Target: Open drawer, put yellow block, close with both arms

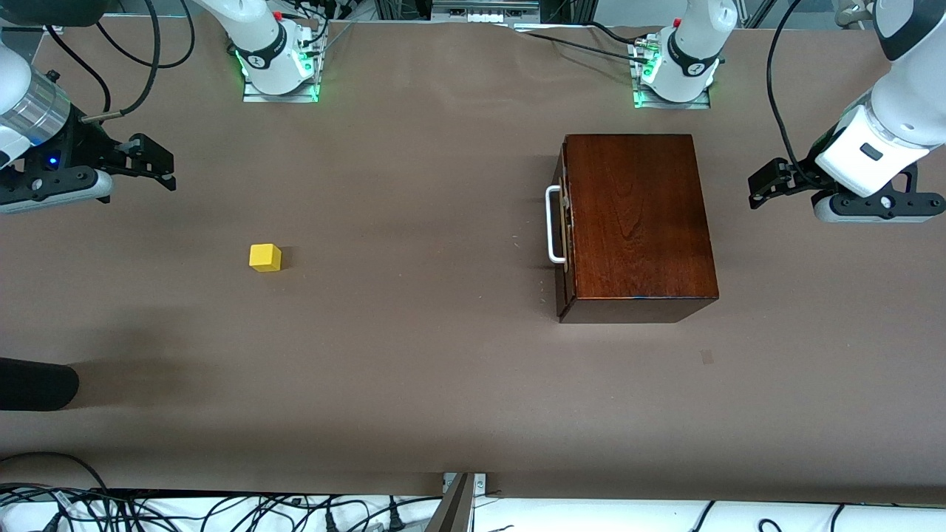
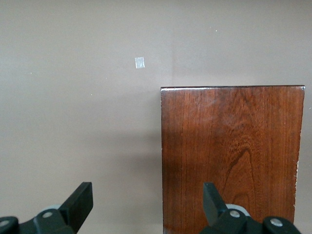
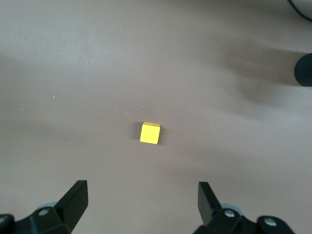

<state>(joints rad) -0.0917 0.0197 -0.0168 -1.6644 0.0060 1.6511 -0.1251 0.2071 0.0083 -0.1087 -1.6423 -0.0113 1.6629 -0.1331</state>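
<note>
The left claw (image 1: 761, 191) hangs spread and empty over bare counter (image 1: 443, 369) at the left arm's end, just beside the box (image 1: 635, 222). The right claw (image 1: 151, 164), likewise spread and empty, hovers over the counter at the right arm's end, with the block (image 1: 265, 257) lying near it on the open counter, well apart from the box. The drawer (image 1: 565, 229) sits shut in the box, its white handle (image 1: 553, 224) facing the right arm's end. By the look of things the task has barely begun: the drawer is unopened, the block untouched, and opening, loading and the two-armed closing all remain.
</note>
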